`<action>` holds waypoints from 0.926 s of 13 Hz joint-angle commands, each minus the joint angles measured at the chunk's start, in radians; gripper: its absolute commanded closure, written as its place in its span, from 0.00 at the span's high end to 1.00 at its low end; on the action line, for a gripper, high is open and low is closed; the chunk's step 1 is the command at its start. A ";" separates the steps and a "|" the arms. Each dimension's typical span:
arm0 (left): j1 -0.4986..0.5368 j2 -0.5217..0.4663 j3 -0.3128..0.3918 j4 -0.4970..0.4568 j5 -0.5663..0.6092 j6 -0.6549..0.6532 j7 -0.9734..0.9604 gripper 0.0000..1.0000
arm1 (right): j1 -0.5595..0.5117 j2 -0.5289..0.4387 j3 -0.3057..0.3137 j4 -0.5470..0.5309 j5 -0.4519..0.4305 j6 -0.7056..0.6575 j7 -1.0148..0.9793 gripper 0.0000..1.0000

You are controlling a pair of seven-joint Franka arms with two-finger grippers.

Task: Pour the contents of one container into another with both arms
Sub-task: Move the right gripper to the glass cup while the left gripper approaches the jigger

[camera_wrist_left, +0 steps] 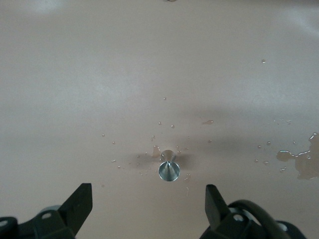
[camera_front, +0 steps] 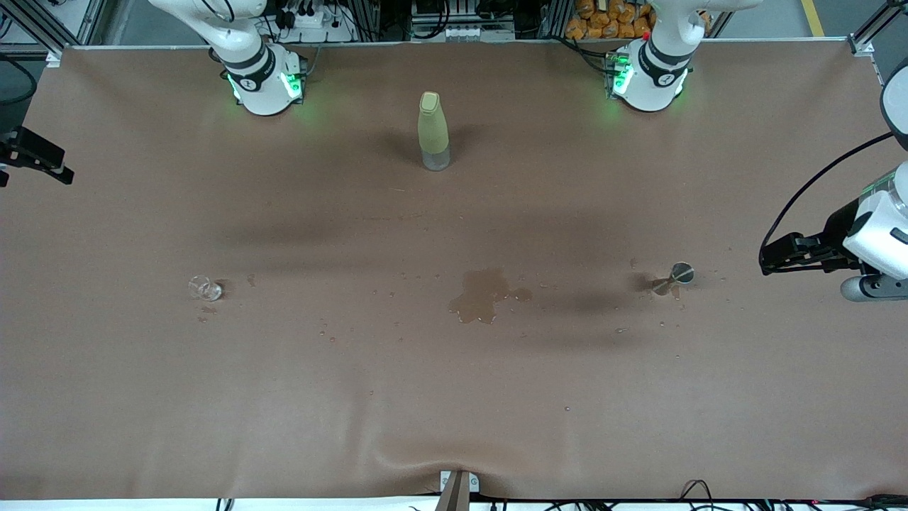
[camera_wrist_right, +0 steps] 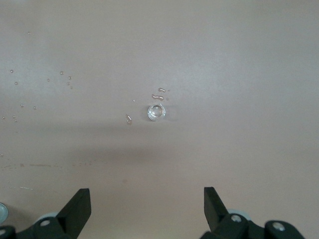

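Both tools hang released over the counter (camera_front: pixel 454 397): left tool (camera_wrist_left: pixel 148 204) over the metal jigger (camera_wrist_left: pixel 168 168), right tool (camera_wrist_right: pixel 147 206) over the small glass (camera_wrist_right: pixel 156 112). Puddle (camera_front: pixel 482 294) sits mid-counter, the capped bottle (camera_front: pixel 433 132) stands near the robots' edge.

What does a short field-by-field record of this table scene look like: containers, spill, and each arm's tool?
bottle: upright, capped, between the two arm bases
jigger: metal, standing toward the left arm's end
glass: small, clear, toward the right arm's end
puddle: brown liquid between glass and jigger, droplets scattered around
left tool: open, holding nothing, up over the jigger
right tool: open, holding nothing, up over the glass
pouring: none under way
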 commanded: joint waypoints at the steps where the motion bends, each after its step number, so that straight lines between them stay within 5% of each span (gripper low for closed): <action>1: -0.013 -0.029 0.005 -0.033 0.001 0.002 -0.002 1.00 | -0.003 0.017 0.012 0.015 0.019 -0.003 -0.002 1.00; 6: -0.017 -0.029 0.004 -0.031 0.001 0.002 -0.013 1.00 | -0.013 0.075 0.015 -0.004 0.044 0.001 -0.130 1.00; 12: -0.019 -0.029 -0.007 -0.031 0.001 0.002 -0.005 1.00 | -0.128 0.139 0.007 -0.045 0.292 0.046 -0.581 1.00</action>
